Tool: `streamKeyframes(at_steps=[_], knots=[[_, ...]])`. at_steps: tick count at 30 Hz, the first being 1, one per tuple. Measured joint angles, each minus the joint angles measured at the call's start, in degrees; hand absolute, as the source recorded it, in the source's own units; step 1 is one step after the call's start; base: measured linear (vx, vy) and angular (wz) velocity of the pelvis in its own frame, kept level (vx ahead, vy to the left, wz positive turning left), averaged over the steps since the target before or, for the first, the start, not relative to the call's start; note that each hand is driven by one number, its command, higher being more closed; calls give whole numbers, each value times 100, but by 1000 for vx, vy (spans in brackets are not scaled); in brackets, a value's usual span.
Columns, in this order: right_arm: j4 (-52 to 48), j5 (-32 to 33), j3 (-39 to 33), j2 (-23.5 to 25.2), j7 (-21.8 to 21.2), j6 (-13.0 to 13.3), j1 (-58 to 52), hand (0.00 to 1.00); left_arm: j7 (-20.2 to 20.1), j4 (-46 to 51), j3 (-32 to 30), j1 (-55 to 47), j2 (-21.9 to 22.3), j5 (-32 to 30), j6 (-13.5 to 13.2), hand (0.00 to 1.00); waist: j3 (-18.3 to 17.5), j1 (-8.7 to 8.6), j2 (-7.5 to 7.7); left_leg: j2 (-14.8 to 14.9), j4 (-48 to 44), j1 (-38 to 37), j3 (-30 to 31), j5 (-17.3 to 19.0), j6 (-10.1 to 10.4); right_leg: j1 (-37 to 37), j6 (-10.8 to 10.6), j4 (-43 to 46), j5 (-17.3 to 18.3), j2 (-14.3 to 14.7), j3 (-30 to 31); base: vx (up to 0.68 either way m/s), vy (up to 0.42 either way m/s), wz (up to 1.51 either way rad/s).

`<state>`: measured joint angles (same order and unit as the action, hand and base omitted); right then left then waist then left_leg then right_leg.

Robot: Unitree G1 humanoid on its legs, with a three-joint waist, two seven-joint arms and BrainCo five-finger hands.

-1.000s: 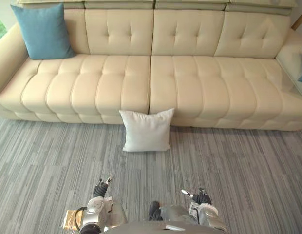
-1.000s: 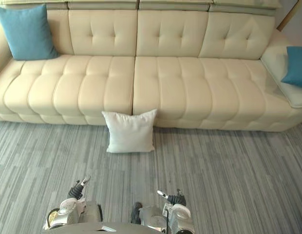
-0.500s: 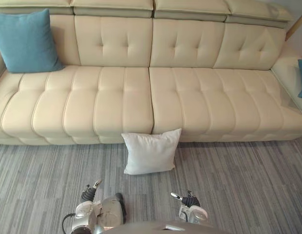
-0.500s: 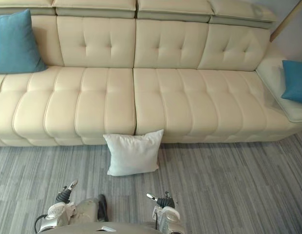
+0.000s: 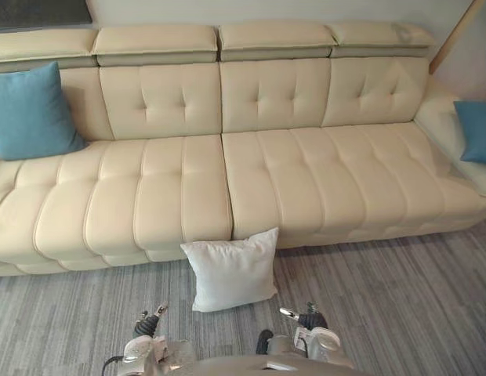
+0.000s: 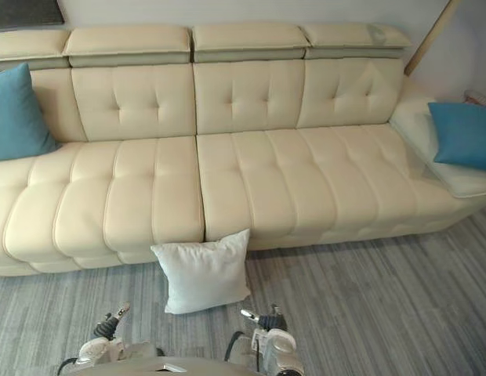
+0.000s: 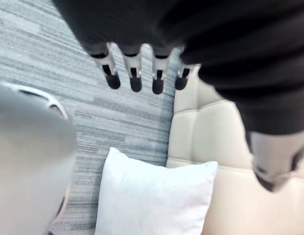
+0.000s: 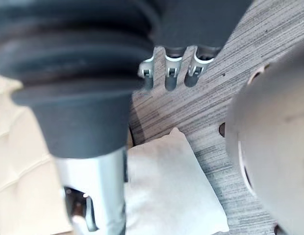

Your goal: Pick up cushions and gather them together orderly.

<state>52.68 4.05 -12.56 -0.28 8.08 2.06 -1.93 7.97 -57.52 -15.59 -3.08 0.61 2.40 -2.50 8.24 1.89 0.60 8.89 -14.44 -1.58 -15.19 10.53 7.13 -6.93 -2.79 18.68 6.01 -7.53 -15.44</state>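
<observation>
Status: nothing gathered yet. You have three cushions in view, all well apart.

- a) white square fabric cushion (image 5: 231,270), lower centre of the head view. It stands on the grey striped carpet (image 5: 400,298) and leans against the front of the cream tufted leather sofa (image 5: 266,172), about where the two seats meet.
- b) teal square cushion (image 5: 30,113), left edge of the frame, upright against the sofa back.
- c) second teal cushion (image 6: 465,135), right edge of the frame, on the sofa's pale end section. Whether it lies flat or leans on something I cannot tell from this angle.

Hands: the left hand (image 5: 146,323) and right hand (image 5: 307,319) sit at the bottom edge, either side of the white cushion. Both are short of it and not touching.
- Left wrist view: fingers (image 7: 135,78) straight in a row, thumb apart, nothing held.
- Right wrist view: fingers (image 8: 172,78) likewise extended and empty, with the white cushion on the carpet beyond them.

Judgement: none of the three is picked up, so the whole task is ahead. The floor cushion is nearest and looks like your sensible first pick. After that, both teal ones need bringing to one spot and lining up.
</observation>
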Motion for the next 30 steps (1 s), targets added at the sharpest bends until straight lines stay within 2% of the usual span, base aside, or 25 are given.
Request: streamKeyframes(at_steps=[2, 7, 15, 22, 28, 30], knots=[[-4, -2, -14, -20, -1, -2, -80, 0, 2, -12, 0, 7, 2, -23, -1, 0, 8, 0, 9, 59, 188, -125, 191, -71, 90, 204, 46, 67, 167, 53, -208, 113, -126, 34], [4, -1, -125, -7, -5, -2, -204, 0, 0, -39, 39, 15, -51, -24, -3, 0, -51, 3, 82, 3, 390, -62, 579, -221, 136, 310, 26, 77, 370, -32, -605, 54, -51, 46], [244, 11, -227, -45, -2, -2, -209, 0, -11, -190, 457, 18, -230, -29, -3, 0, -65, -57, 88, -97, 920, -259, 669, -447, 95, 446, 44, -128, 309, 2, -671, 40, -2, 10], [232, 6, -158, -81, 4, 24, -194, 0, -1, -219, 573, 12, -280, -41, 1, 0, -73, -140, 86, -249, 1056, -229, 606, -570, -54, 498, -36, -650, -63, 2, -535, -20, 61, -3], [127, 7, -99, -127, 80, 23, -176, 0, 6, -90, 889, 46, -305, -40, -5, 0, 39, -186, 45, -288, 599, 266, 764, -596, -94, 448, -56, -527, -44, -156, -841, -90, 4, 30], [-67, 6, -96, -131, 93, 11, -145, 0, 7, 44, 945, 65, -284, -36, -5, 0, 88, -135, 11, -318, 545, 471, 726, -626, -121, 102, -58, -189, 74, -265, -812, -136, -14, 10]])
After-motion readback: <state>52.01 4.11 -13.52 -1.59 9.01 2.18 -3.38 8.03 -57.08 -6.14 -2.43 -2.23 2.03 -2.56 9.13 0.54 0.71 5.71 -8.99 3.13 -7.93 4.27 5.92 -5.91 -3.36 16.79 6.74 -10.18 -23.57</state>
